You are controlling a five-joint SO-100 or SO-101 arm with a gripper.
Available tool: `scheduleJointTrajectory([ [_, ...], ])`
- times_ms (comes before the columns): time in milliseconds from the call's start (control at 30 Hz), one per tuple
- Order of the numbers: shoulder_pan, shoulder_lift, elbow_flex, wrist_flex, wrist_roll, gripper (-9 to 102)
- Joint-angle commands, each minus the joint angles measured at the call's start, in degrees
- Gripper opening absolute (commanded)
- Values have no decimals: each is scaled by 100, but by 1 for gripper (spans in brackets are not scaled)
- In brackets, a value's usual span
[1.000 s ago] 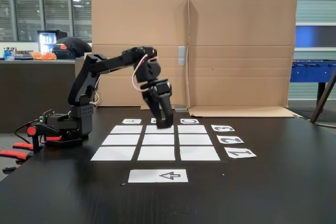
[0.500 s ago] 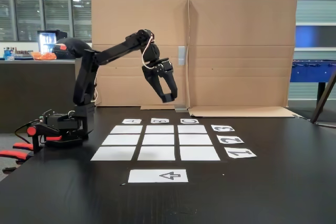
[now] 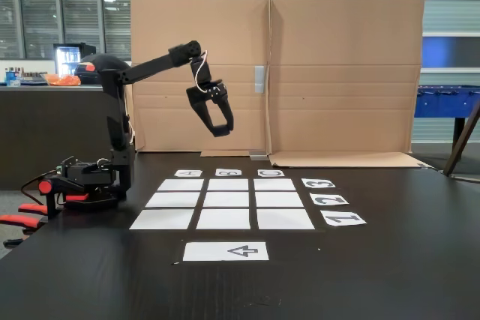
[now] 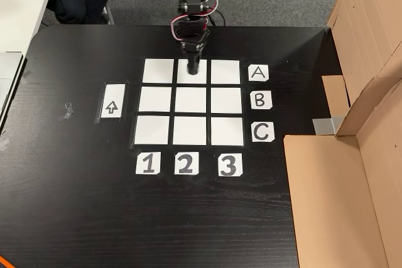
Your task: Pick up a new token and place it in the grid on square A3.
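grid [image 4: 191, 101]: on table [image 4: 75, 205]
arrow strip [image 4: 112, 101]: left of grid, other view
gripper [image 4: 193, 67]: probably above the A-row middle cell

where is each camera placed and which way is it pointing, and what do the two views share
Fixed view: sits low at the table edge beyond the arrow strip, looking level across the 3x3 grid of white paper rectangles toward the brown cardboard wall; the whole black arm shows, with the tool raised.
Other view: high above, looking straight down on the grid; arm and tool enter from the top edge.
Shared: grid, letter and number labels, arrow strip, cardboard, arm.
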Motion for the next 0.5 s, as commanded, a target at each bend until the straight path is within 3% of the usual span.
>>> scheduleJointTrajectory([
  [0, -387, 580, 343, -114, -9, 12],
  [467, -2136, 1705, 1731, -501, -18, 12],
])
